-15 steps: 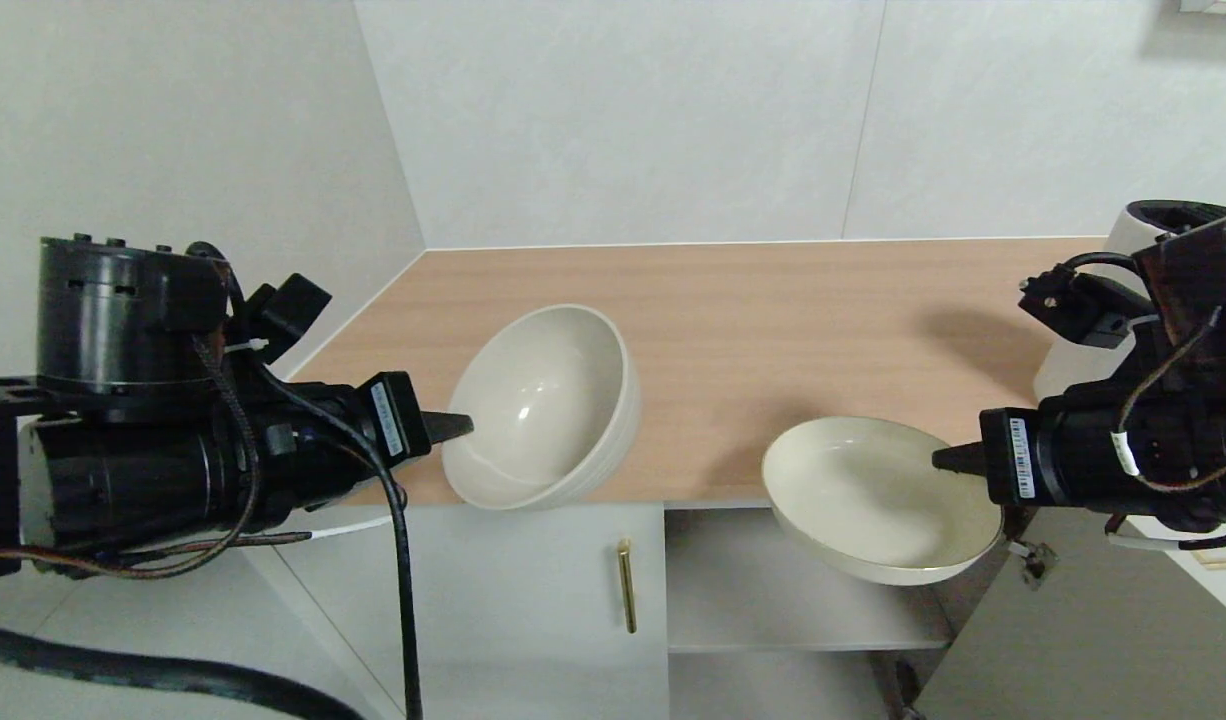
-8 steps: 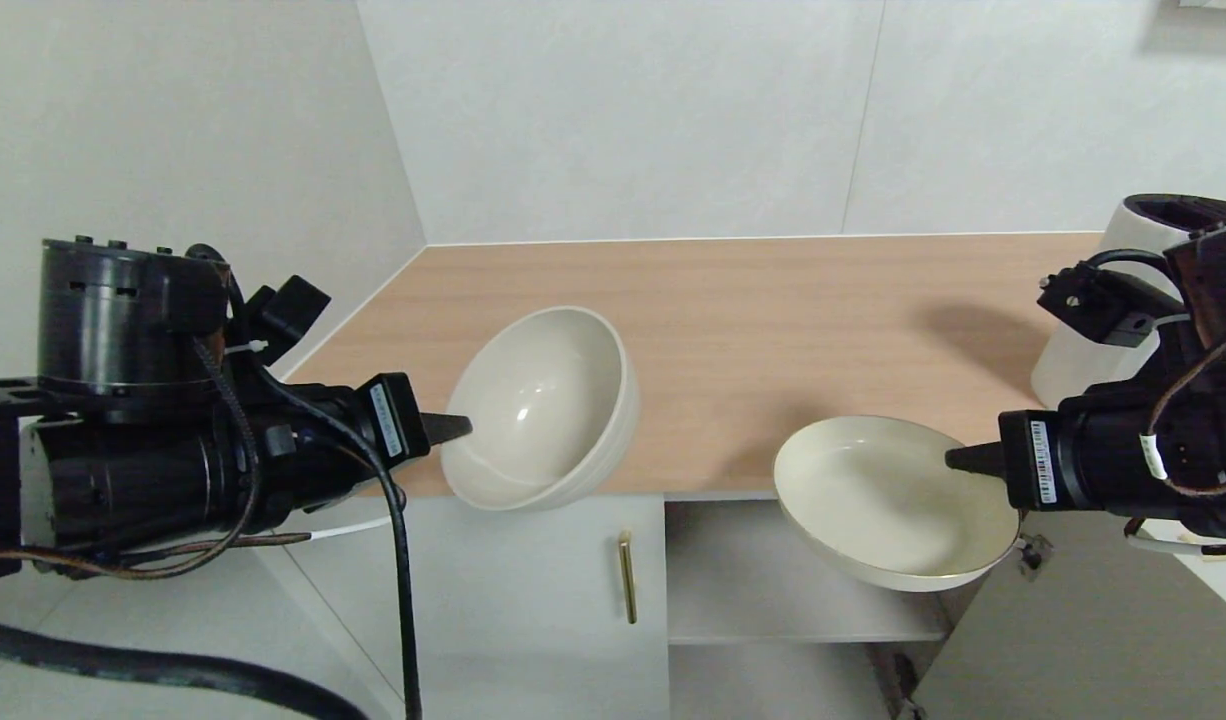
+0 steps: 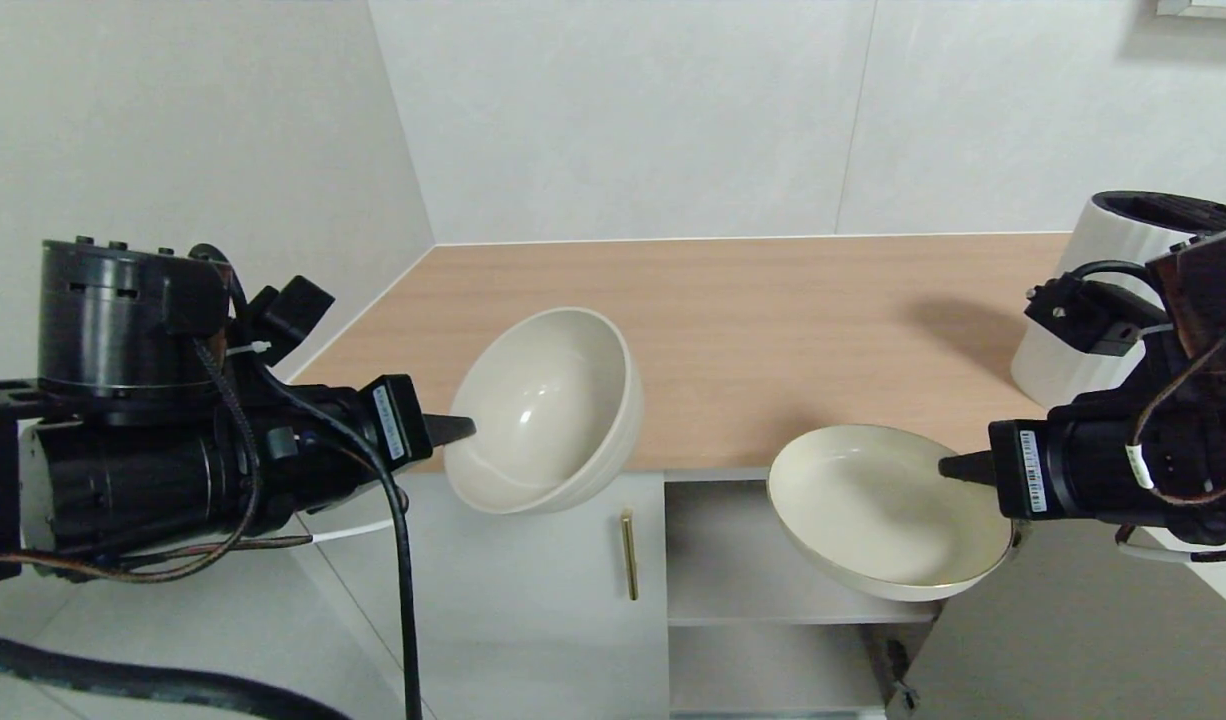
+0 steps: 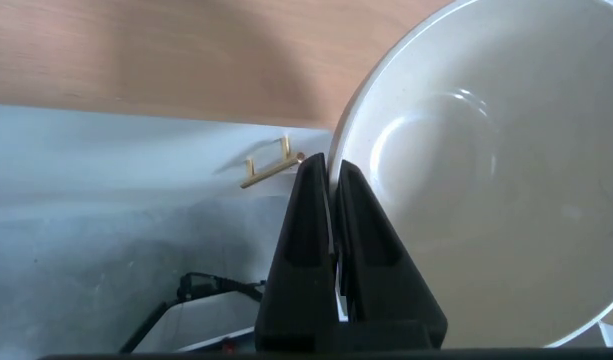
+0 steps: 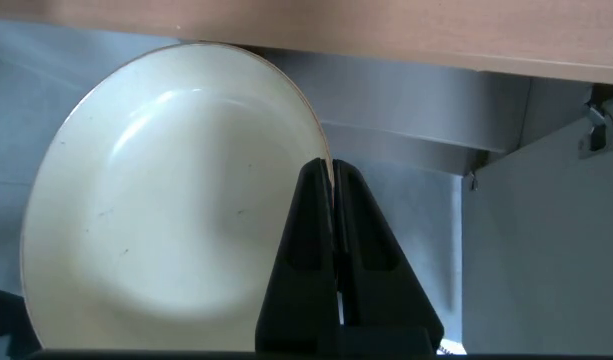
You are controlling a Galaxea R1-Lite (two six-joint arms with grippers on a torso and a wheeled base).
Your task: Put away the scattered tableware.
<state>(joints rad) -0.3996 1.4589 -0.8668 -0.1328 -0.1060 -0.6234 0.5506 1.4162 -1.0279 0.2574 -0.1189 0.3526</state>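
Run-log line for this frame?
left tool: shut on bowl rim | right tool: shut on plate rim | cabinet: right side open | dishes: neither stowed yet

Wood-grain countertop [image 3: 773, 300] runs along the pale tiled wall [image 3: 623, 120], a white cylindrical canister [image 3: 1048, 370] stands at its right end, and under its front edge a closed cabinet door [image 3: 533, 600] with a slim gold handle [image 3: 628, 555] sits beside an open compartment with a grey shelf [image 3: 743, 600].
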